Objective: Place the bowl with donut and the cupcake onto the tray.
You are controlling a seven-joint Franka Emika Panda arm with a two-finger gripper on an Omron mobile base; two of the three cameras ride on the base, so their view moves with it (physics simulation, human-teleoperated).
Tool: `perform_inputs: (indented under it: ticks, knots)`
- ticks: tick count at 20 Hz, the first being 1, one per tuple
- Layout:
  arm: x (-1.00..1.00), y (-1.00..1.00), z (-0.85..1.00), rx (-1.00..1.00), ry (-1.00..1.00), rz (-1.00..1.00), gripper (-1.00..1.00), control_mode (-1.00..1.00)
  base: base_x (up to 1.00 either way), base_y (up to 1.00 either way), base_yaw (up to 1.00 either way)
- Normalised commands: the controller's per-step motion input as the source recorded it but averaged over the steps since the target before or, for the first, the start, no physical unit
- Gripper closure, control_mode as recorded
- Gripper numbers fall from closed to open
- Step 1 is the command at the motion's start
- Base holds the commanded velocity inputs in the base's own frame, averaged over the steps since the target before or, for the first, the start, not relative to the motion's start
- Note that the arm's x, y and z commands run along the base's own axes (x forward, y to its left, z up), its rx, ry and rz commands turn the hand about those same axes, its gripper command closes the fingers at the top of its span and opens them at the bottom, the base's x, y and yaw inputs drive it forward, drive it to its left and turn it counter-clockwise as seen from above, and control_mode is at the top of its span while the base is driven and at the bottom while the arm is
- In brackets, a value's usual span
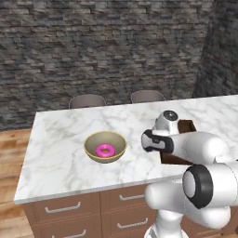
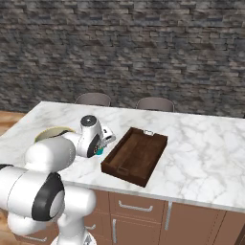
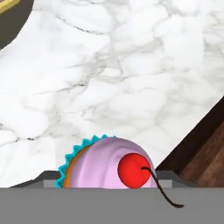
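Note:
The teal-wrapped cupcake (image 3: 103, 162) with pink frosting and a red cherry sits between my gripper (image 3: 111, 178) fingertips, which press on its two sides. In the right base view a sliver of the cupcake (image 2: 99, 151) shows under my gripper (image 2: 102, 147), low over the counter just left of the dark wooden tray (image 2: 136, 155). The tan bowl (image 1: 93, 144) stands further left on the counter with the pink donut (image 1: 105, 150) inside. A corner of the tray (image 3: 205, 157) lies at the right of the hand view. My arm hides most of the tray (image 1: 187, 124) in the left base view.
The white marble counter (image 1: 60, 139) has brown drawers below its front edge. Two grey chair backs (image 1: 87, 101) (image 1: 147, 96) stand behind it, before a dark stone wall. The bowl's rim (image 2: 50, 133) peeks out behind my arm.

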Motion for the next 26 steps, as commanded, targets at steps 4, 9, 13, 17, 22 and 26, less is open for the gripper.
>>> perform_inputs:
  ticks: [4,9,13,17,22,26]
  knots:
    - [0.00,-0.16,0.45,-0.05,-0.09,0.00,1.00,-1.00,0.00,0.00,0.00]
    - [0.00,-0.31,0.33,-0.05,-0.06,0.00,1.00,-1.00,0.00,0.00,0.00]
    - [0.00,-0.42,0.21,-0.02,-0.04,0.00,1.00,-1.00,0.00,0.00,0.00]
    - [0.00,-0.49,0.20,0.00,-0.03,0.00,1.00,-1.00,0.00,0.00,0.00]
    - [0.15,-0.46,0.05,0.00,0.00,0.00,1.00,-1.00,0.00,0.00,0.00]
    - [0.38,-0.43,0.00,0.00,0.00,0.00,1.00,-1.00,0.00,0.00,0.00]
